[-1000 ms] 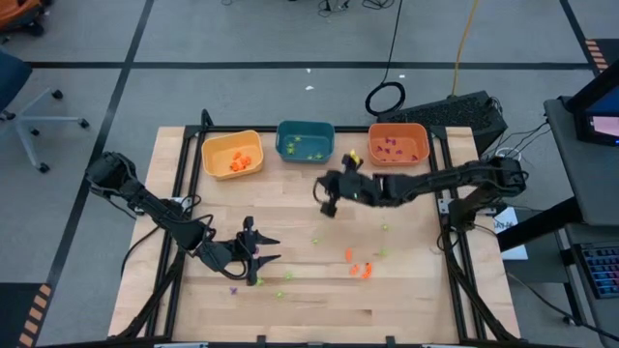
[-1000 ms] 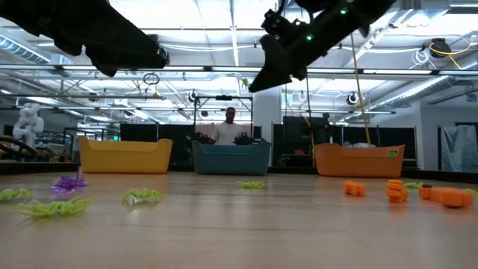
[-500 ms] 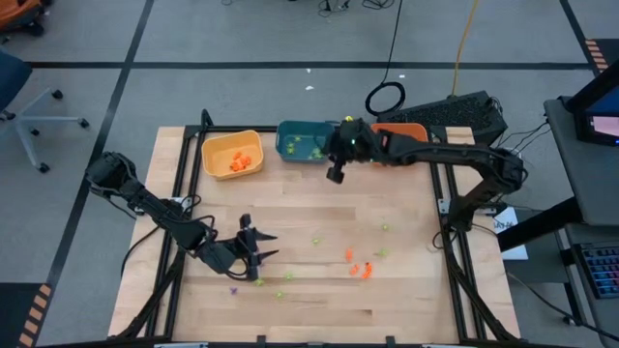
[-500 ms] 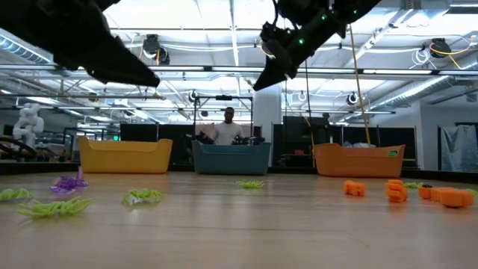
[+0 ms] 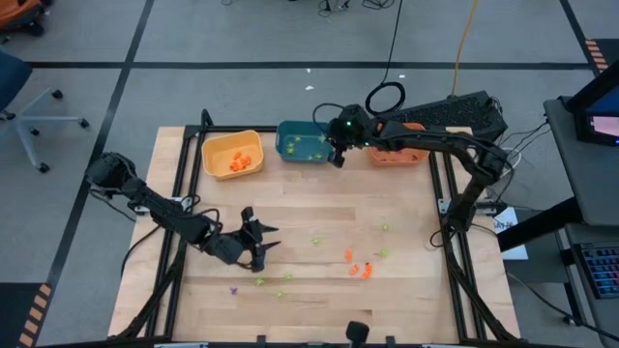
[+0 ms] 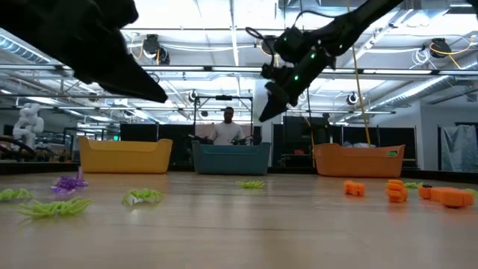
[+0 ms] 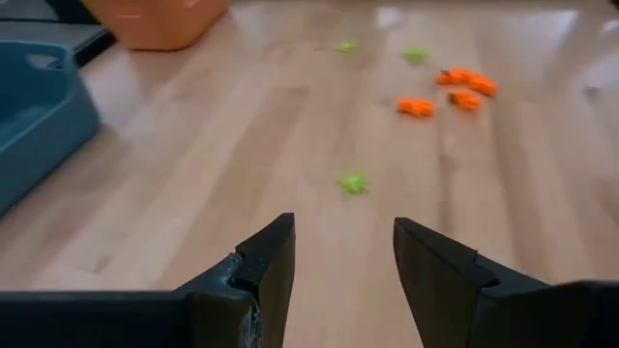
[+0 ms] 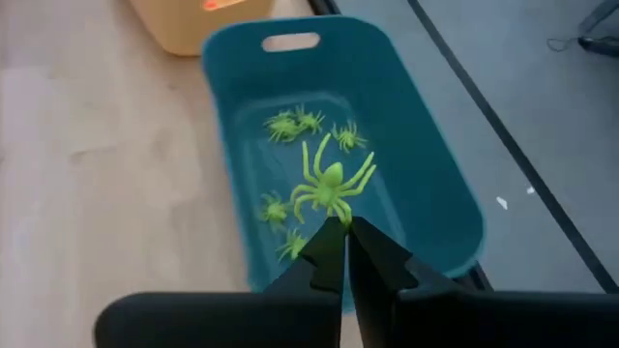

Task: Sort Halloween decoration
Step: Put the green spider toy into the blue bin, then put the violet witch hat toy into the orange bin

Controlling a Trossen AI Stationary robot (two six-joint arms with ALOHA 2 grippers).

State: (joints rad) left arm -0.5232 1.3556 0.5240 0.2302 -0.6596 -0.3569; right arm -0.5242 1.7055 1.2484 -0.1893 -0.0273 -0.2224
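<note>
- Two grippers are at work. The right gripper has its fingers pressed together on a light-green spider, which it pinches by the legs. It hangs over the teal bin at the 12 o'clock edge of the desk, so I judge that it is there to drop the spider among the green ones that already lie inside.
- The left gripper has its fingers spread with nothing between them. It is over the desk towards 9 o'clock and points at a small green trinket just ahead, probably the next thing to pick.
- Outward from there, several orange trinkets lie together near 5 o'clock, a few green ones are scattered at 6 to 7 o'clock, and one purple trinket lies at 7 o'clock. These are not yet sorted.
- The three bins stand in a row at the far edge, one colour each: the yellow bin at 11 o'clock holds orange pieces and the orange bin at 1 o'clock is partly hidden by the right arm.
- A person shows in the room behind the desk, well apart.
</note>
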